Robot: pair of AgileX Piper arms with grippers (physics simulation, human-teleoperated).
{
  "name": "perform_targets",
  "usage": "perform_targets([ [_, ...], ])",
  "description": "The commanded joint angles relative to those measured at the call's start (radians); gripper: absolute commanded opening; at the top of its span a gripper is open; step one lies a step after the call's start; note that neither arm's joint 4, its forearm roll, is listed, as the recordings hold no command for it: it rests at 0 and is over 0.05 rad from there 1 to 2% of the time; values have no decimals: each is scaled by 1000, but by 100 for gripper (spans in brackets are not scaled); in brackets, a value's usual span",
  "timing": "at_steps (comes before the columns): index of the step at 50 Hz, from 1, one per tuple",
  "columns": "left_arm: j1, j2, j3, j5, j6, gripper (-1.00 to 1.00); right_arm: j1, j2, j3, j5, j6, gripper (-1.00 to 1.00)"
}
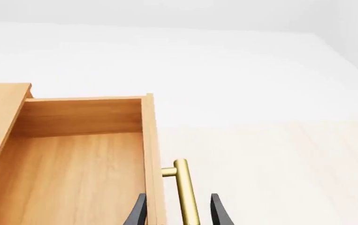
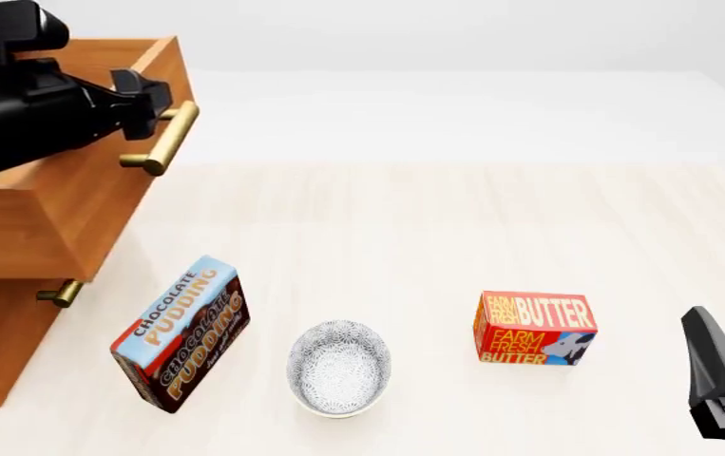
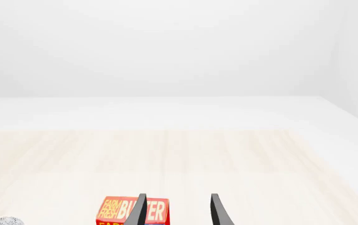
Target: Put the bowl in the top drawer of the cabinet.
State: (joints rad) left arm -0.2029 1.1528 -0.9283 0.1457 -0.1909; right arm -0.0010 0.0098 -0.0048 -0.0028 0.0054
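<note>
The cabinet (image 2: 13,237) and its top drawer (image 1: 72,159) are rendered in warm brown wood with visible grain, smooth and matt. The drawer's handle (image 1: 185,197) is shown as polished brass with a soft sheen. The table (image 2: 464,237) is finished in pale, lightly grained wood (almost whitewashed). The bowl (image 2: 339,367) is given a white surface finely speckled dark. The pudding box (image 2: 181,332) and butter box (image 2: 535,329) appear as printed cardboard. The left gripper (image 1: 179,213) is made of matt black plastic.
</note>
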Motion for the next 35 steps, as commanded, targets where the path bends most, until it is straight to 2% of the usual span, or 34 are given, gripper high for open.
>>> perform_targets([
  [1, -54, 22, 85, 19, 67, 100, 0, 0, 0, 0, 0, 100],
  [35, -128, 9, 90, 11, 99, 100, 0, 0, 0, 0, 0, 100],
])
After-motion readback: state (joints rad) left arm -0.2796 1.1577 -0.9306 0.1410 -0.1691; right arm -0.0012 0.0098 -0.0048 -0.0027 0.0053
